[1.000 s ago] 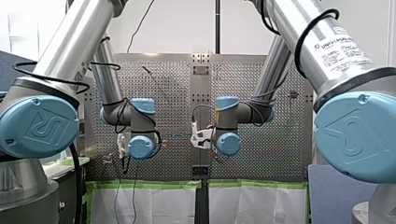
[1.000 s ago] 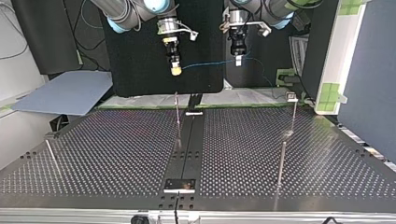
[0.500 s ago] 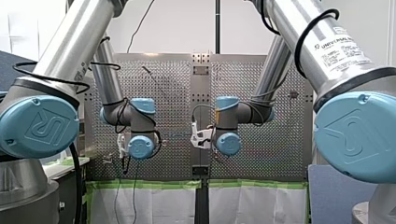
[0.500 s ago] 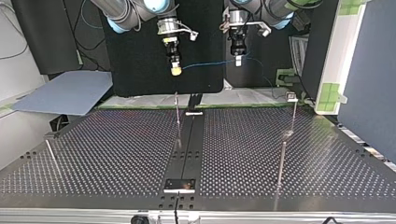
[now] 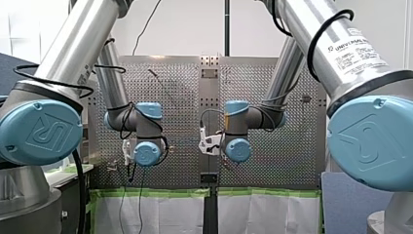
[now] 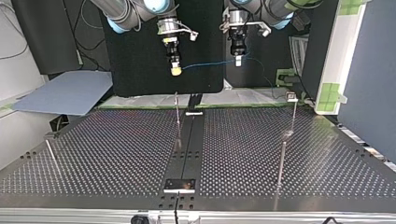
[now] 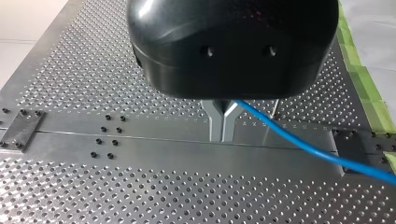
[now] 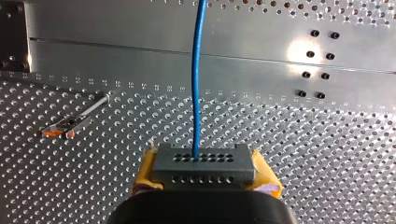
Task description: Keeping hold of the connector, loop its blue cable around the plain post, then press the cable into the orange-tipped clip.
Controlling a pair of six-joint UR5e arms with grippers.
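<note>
Perforated metal table [image 6: 116, 154] fills the top view, and both arms hang their grippers well above its far edge. My left gripper [image 6: 238, 59], at that view's right, has its metal fingers [image 7: 215, 123] pinched together on the blue cable [image 6: 210, 63]. My right gripper [image 6: 175, 70], at the view's left, clamps the grey connector [image 8: 204, 165] between 2 yellow pads [image 8: 144, 172]. The cable stretches almost level between the 2 grippers, then droops beyond my left one. The connector's long axis lies across the pads, its holed face turned toward the wrist camera, the cable leaving it straight ahead. Off to one side on the table stands the orange-tipped clip [image 8: 67, 125].
</note>
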